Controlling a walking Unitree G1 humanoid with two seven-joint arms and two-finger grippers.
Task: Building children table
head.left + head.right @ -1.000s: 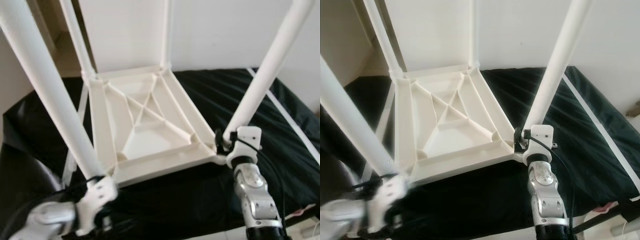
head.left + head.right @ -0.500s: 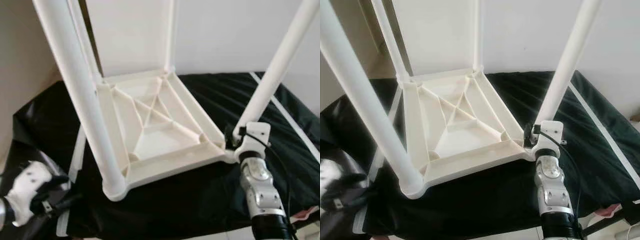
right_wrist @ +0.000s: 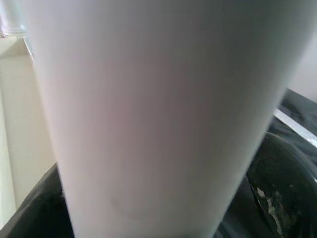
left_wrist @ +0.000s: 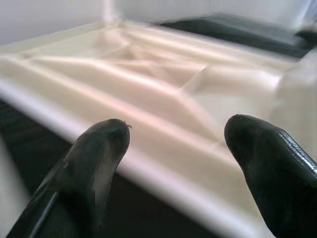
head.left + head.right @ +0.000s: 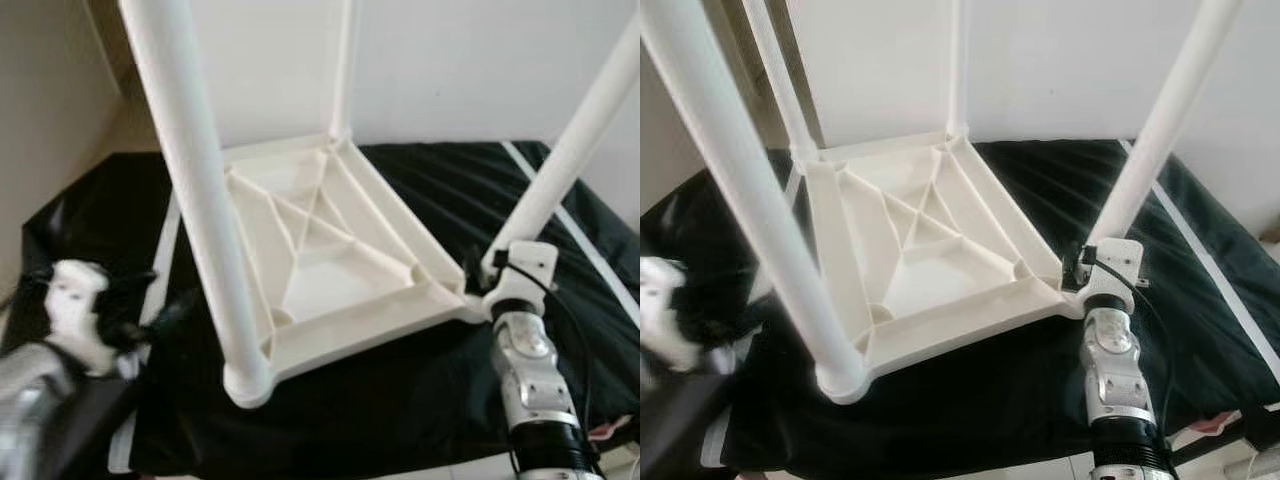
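— Gripping what, on the right?
— Clamped on the near right table leg [image 5: 1160, 130], right gripper [image 5: 1092, 272] low at its base, just beside the tabletop's corner. From the right wrist, white tube up close, one black finger [image 3: 285, 193] hugging its side.

— And on the left?
— Spread apart, holding nothing. Left gripper [image 4: 173, 163] hovering off the near left side, black fingertips [image 4: 101, 148] aimed at the tabletop's edge, apart from it. Blurred in the head views, beside the near left leg [image 5: 200, 200] but not touching.

— Lying how, the table?
— Upside down. White plastic tabletop [image 5: 910, 250] resting ribbed underside up on a black cloth [image 5: 1020, 390], all four legs standing upward from the corners, far pair [image 5: 780, 90] toward a white wall [image 5: 1070, 60].

— Anything else nearby?
— Pale strap [image 5: 1200, 270] running across the cloth at the right.
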